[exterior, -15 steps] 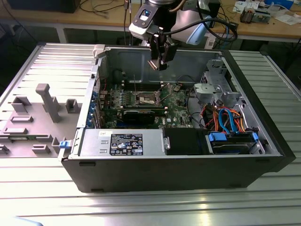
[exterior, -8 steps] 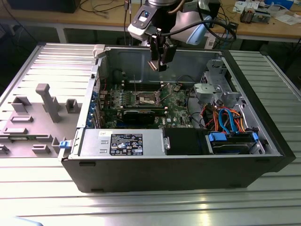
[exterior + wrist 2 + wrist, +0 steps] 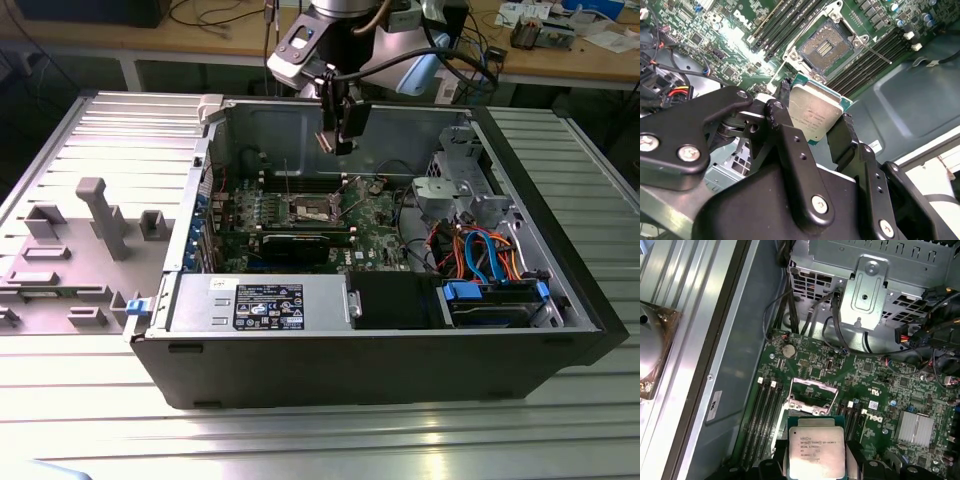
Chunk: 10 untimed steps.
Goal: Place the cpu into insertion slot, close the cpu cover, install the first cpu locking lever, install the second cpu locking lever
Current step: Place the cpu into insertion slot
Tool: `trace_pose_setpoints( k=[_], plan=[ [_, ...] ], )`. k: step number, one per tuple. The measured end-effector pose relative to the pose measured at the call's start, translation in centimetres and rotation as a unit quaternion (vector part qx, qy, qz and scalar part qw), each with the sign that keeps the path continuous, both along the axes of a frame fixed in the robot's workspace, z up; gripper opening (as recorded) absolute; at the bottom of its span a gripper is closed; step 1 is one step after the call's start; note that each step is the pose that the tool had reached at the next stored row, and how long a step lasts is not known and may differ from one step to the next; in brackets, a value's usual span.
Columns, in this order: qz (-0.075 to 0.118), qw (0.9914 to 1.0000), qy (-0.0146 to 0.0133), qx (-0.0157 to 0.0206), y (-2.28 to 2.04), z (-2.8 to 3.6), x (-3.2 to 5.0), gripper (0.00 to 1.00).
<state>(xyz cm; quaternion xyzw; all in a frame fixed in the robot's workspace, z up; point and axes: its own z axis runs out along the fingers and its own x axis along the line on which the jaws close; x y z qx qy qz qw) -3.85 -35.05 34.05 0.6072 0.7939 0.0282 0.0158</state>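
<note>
Silver cpu (image 3: 816, 112), green-edged; insertion slot (image 3: 824, 47) seemingly tan, dark-rimmed.

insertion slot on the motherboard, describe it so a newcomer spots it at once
Look inside the open computer case at the green motherboard on its floor. Between banks of long black memory slots sits the insertion slot: the only square socket, a tan contact field inside a metal rim.

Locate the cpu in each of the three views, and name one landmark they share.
Exterior view: too small to make out for sure; the gripper holding it hangs above the motherboard.
Second wrist view: the cpu is clamped between the gripper's black fingers.
First wrist view: the cpu, metal top facing the camera, close beside the socket.
Shared landmark: the insertion slot, empty.
</note>
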Motion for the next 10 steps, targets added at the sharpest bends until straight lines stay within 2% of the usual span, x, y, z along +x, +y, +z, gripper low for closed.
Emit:
trace_pose_setpoints(
  k=[10],
  plan=[
    [-0.015,0.99989,0.0,0.0001,0.0,-0.06,0.0,0.54]
  ],
)
